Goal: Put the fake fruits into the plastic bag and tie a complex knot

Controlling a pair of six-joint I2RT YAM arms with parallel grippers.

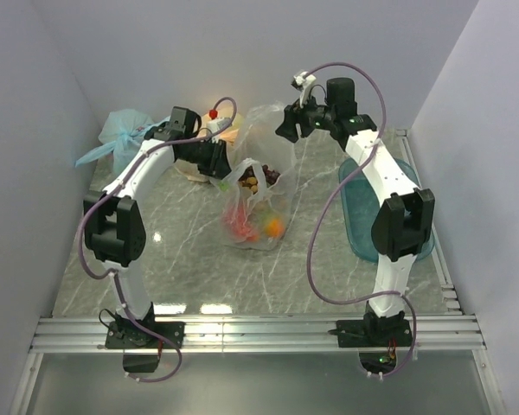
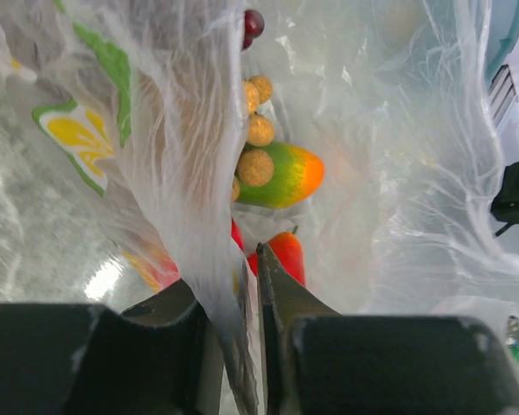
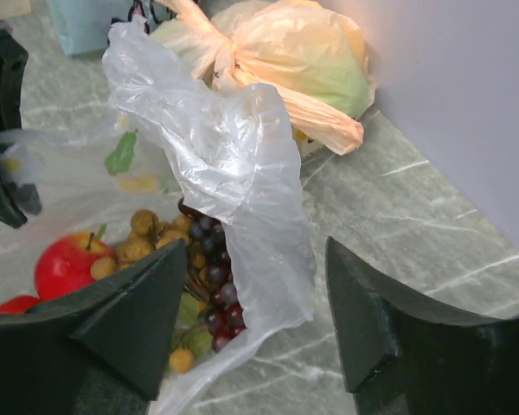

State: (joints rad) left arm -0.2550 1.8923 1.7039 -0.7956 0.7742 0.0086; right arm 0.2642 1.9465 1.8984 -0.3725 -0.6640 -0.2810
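Plastic bag (image 1: 258,203) lay mid-bench (image 1: 182,268), mouth gaping upward. It sat between the two arms, presumably so each could take one side.

Fake fruits (image 1: 261,226) were inside the bag. The left wrist view showed a green-orange mango (image 2: 281,177) and a red pepper (image 2: 287,255). The right wrist view showed a red apple (image 3: 65,264) and dark grapes (image 3: 212,259). No fruit seen loose on the bench; loading judged done.

Left gripper (image 2: 235,277) was at the bag's left rim, fingers nearly together, with a fold of clear film running down through the narrow gap. Film blurred the view, so I could not tell whether they pinched it or merely bracketed it.

Right gripper (image 3: 253,259) had its fingers spread wide and gripped nothing. A loose standing flap of the bag rose between them, probably lined up for a grasp on that side.

No knot seen on the clear bag; tying judged not yet begun.

Orange-yellow bag (image 3: 277,60) and light blue bag (image 1: 121,134), both knotted, sat at the back, apart from the work.
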